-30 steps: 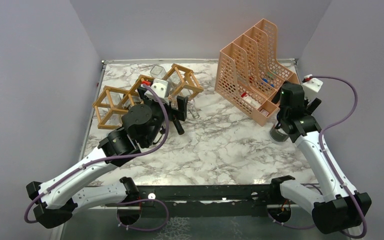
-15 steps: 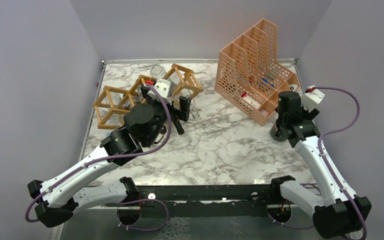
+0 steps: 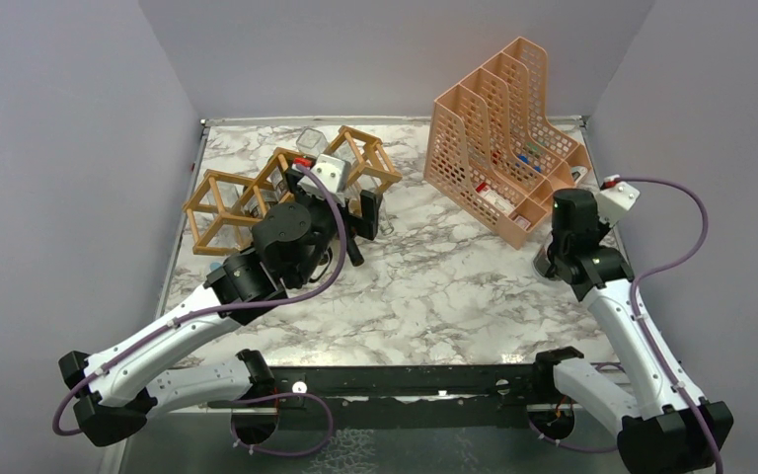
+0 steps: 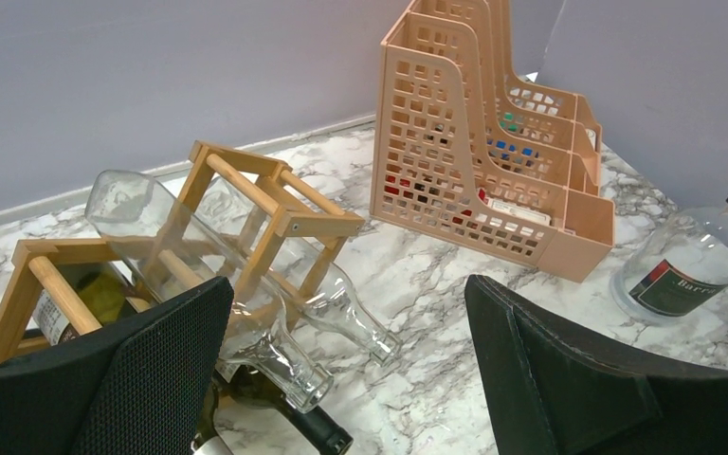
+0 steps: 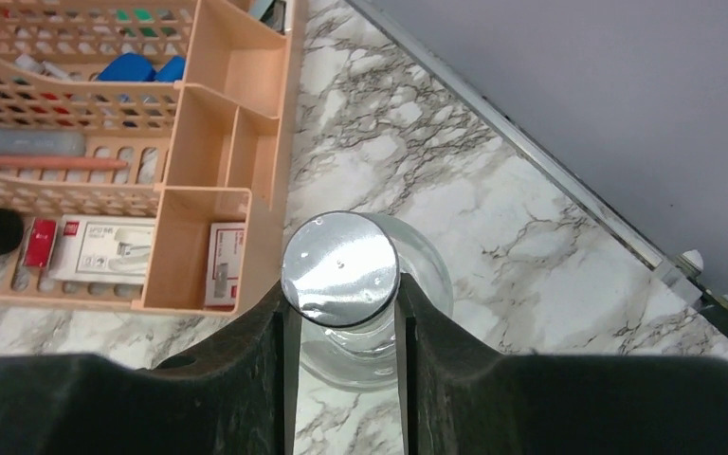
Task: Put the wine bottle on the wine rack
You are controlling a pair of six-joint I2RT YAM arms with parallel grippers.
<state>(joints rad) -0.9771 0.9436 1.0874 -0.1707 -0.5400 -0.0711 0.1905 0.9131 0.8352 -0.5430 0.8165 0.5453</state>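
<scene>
Progress: grasp made on wine bottle [image 5: 341,268], seemingly not lifted; carrying and racking left
Bottle place: upright on bench [image 3: 434,286], just beside peach file holder [image 3: 498,128], well apart from wine rack [image 4: 246,175]
Bottle look: clear glass, silver cap, dark label with red patch
Right gripper [image 5: 341,289]: closed on capped neck
Left gripper [image 4: 346,294]: wide open, empty, near rack
Rack: other bottles [image 4: 152,218] lying in its cells

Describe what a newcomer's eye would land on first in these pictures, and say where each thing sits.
First comes the tall peach file holder at the back right. Next is the wooden wine rack at the back left, with clear bottles lying through its cells. At the right edge, the right gripper is closed around the top of an upright wine bottle standing beside the holder.
</scene>
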